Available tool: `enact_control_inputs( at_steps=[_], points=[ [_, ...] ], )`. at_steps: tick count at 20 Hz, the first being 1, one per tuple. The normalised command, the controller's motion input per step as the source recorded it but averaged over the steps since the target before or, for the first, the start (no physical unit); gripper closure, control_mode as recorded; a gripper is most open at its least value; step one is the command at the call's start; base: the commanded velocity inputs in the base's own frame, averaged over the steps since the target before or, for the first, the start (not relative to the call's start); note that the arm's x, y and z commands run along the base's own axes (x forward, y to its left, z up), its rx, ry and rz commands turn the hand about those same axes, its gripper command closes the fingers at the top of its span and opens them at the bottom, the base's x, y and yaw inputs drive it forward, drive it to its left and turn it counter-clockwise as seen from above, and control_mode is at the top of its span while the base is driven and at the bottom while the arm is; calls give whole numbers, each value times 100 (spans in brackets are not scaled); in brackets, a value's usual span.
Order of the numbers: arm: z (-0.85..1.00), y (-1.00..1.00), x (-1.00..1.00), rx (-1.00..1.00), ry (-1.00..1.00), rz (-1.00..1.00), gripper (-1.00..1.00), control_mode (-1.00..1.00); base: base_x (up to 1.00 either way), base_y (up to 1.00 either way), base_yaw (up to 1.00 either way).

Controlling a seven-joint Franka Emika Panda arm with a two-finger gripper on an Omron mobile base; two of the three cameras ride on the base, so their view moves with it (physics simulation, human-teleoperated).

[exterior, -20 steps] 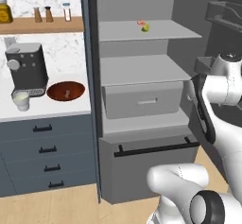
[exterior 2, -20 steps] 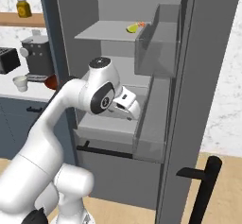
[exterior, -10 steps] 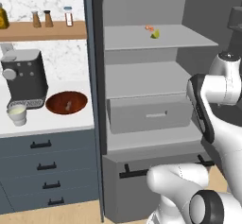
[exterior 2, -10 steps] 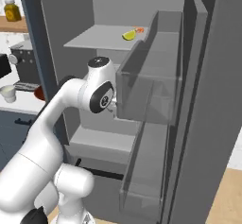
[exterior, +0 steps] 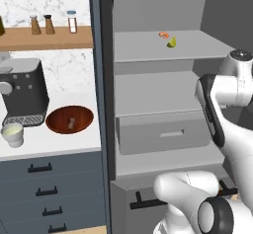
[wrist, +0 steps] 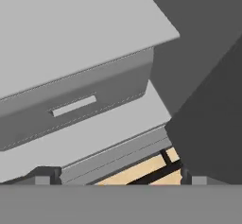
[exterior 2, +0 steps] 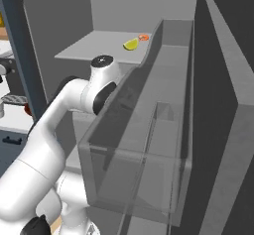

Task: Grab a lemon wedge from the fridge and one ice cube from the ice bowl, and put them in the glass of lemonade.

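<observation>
The fridge (exterior: 148, 104) stands open, its grey shelves facing me. On its upper shelf lies the small yellow-green lemon wedge (exterior: 171, 42) (exterior 2: 131, 44). On the counter to the left sits the wide reddish-brown ice bowl (exterior: 69, 119), and at the far left the pale glass of lemonade (exterior: 12, 135). In the hand view my gripper (wrist: 118, 180) is open with nothing between its fingertips (wrist: 45, 176). It looks down at the fridge's grey drawer (wrist: 71, 105), well below the wedge's shelf. My white arm (exterior 2: 99, 88) rises in front of the fridge shelves.
A small orange thing (exterior: 163, 34) lies just behind the wedge. A dark coffee machine (exterior: 22, 92) stands behind the glass. Shakers (exterior: 72, 21) line a wooden wall shelf. The fridge door's clear bins (exterior 2: 149, 145) crowd the right side near my arm. Dark drawers (exterior: 44, 188) sit below the counter.
The whole picture has shifted and grown: the base has driven closer to the open fridge. My arm is still up in front of the shelves. The gripper stays open.
</observation>
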Motion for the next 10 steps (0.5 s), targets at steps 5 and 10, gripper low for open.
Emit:
enact_control_inputs(
  at_steps=[5, 10],
  points=[
    [100, 33, 5, -2, -43, 6, -100, -100, 0, 0, 0],
    [91, 29, 2, -5, -39, 6, -100, -100, 0, 0, 0]
  ],
)
